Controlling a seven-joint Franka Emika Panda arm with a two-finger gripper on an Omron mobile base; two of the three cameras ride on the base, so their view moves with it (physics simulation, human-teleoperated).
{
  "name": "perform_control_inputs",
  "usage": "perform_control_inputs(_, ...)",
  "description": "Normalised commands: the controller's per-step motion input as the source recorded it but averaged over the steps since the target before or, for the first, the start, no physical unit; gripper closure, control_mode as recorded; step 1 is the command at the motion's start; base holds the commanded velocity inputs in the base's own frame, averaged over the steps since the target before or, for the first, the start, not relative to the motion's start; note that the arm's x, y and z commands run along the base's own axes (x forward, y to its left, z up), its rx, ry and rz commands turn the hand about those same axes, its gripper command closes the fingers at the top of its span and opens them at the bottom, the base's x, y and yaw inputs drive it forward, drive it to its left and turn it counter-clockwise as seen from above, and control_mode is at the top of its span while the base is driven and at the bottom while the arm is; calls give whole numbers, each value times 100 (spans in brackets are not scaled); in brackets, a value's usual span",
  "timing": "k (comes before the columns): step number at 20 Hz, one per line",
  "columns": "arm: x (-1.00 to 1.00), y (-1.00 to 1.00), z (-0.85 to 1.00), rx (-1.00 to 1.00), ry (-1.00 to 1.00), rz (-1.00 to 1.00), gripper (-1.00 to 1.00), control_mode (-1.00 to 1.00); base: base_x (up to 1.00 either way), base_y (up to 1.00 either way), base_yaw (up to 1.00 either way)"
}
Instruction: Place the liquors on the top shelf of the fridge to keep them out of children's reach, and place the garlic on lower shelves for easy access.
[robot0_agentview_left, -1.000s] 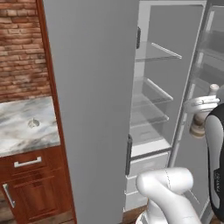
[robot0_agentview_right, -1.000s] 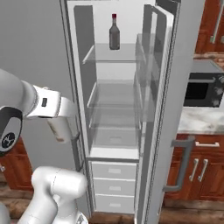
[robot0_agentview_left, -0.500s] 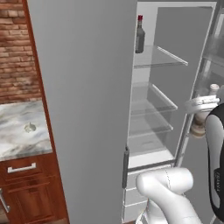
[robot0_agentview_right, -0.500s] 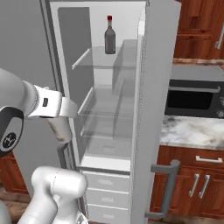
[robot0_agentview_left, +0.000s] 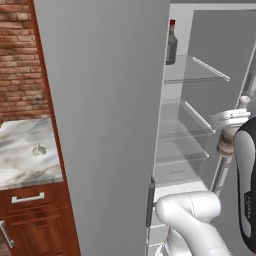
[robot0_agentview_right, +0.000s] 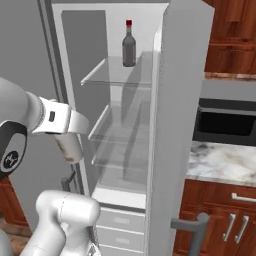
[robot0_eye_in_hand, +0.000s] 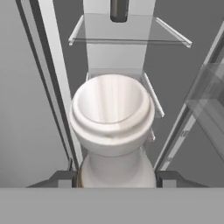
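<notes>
The gripper (robot0_eye_in_hand: 117, 179) is clamped on the body of a pale cream glass bottle (robot0_eye_in_hand: 113, 131), held before the open grey fridge (robot0_agentview_right: 180, 100). It looks rigid, smooth, breakable and fairly heavy. A dark grey, red-capped bottle (robot0_agentview_right: 129, 46) stands on the top glass shelf (robot0_agentview_right: 107, 75).

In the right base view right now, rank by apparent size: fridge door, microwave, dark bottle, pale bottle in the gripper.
1. Fridge door, largest by far.
2. Microwave, partly hidden by the door.
3. Dark bottle on the top shelf and the pale bottle in the gripper: unsure, since the pale one is nearer and partly covered.
</notes>
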Motion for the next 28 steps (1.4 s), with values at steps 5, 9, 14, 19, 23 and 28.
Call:
perform_control_inputs(5, 0, 0, 0, 0, 0, 0, 100, 100, 34, -32, 10)
perform_control_inputs(9, 0, 0, 0, 0, 0, 0, 100, 100, 33, -32, 10)
perform_control_inputs(14, 0, 0, 0, 0, 0, 0, 100, 100, 32, -28, 10)
perform_control_inputs(19, 0, 0, 0, 0, 0, 0, 100, 100, 32, -29, 10)
perform_control_inputs(23, 0, 0, 0, 0, 0, 0, 100, 100, 30, -35, 9)
perform_control_inputs(28, 0, 0, 0, 0, 0, 0, 100, 100, 28, -36, 9)
